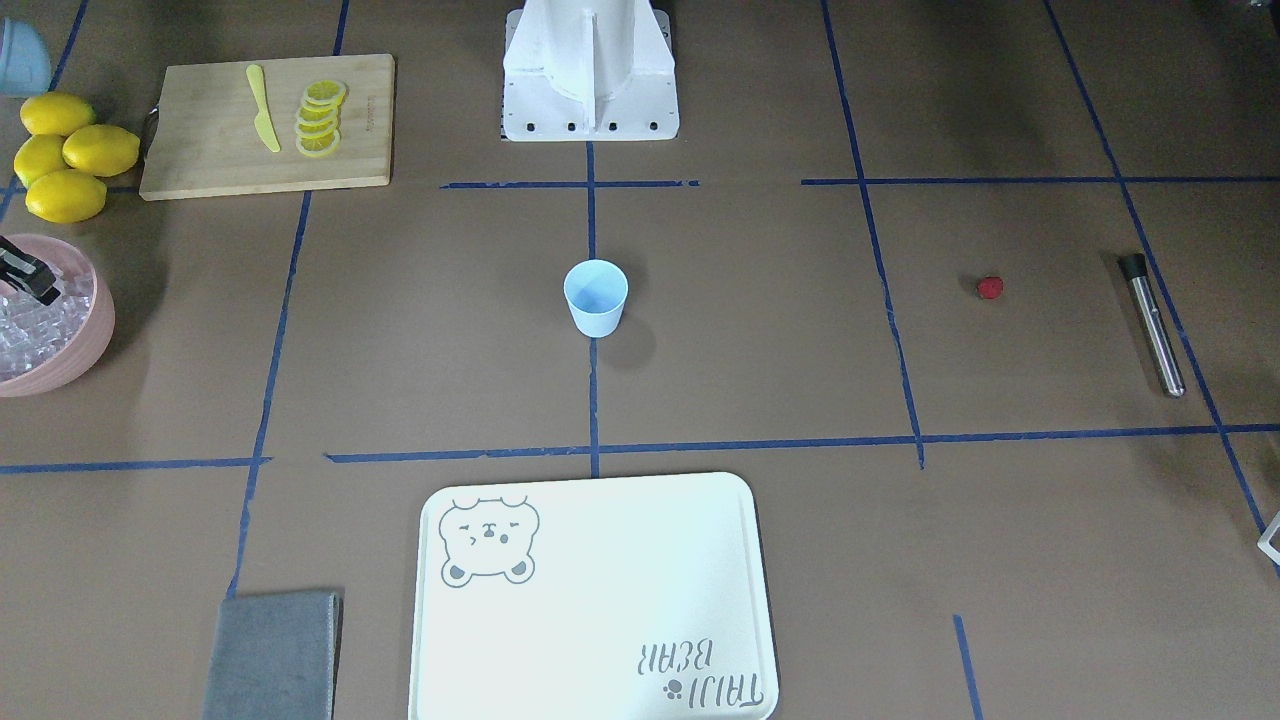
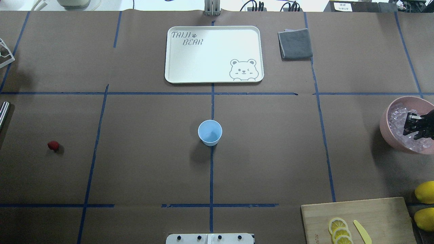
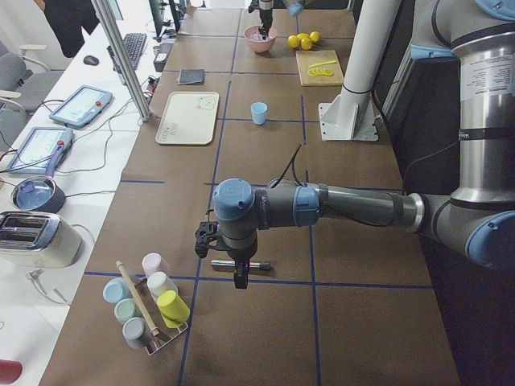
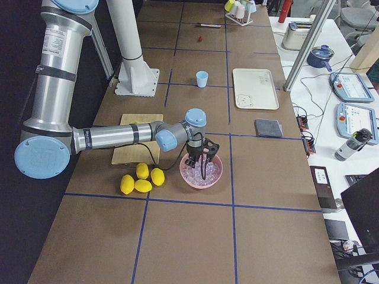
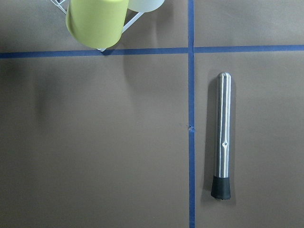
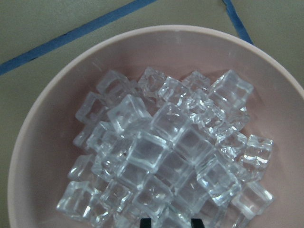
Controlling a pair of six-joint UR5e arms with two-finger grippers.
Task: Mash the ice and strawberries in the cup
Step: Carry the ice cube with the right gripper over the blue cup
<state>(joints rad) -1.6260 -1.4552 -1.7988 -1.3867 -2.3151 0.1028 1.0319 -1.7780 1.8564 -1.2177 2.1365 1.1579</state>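
Right arm [image 4: 112, 137] is stretched low and level, wrist turned down. Right gripper [image 4: 198, 167] is pointed straight down, its fingers [image 6: 145, 222] closed on something in the ice. Left arm [image 3: 354, 207] is extended level; below its wrist, left gripper [image 3: 235, 273] is hung downward, finger spacing not judged.

Cup [image 2: 210, 132] mid-worktop. Tray [image 2: 210, 57] at the middle of the edge opposite the robot, cloth [image 2: 295, 44] just beside it. Strawberry [image 2: 53, 145] toward the robot's left end, muddler [image 1: 1152, 325] beyond it. Bowl [image 2: 385, 125] of ice [image 6: 161, 152] at the right end; board [image 1: 200, 150], lemons [image 1: 70, 155] in the near-right corner.
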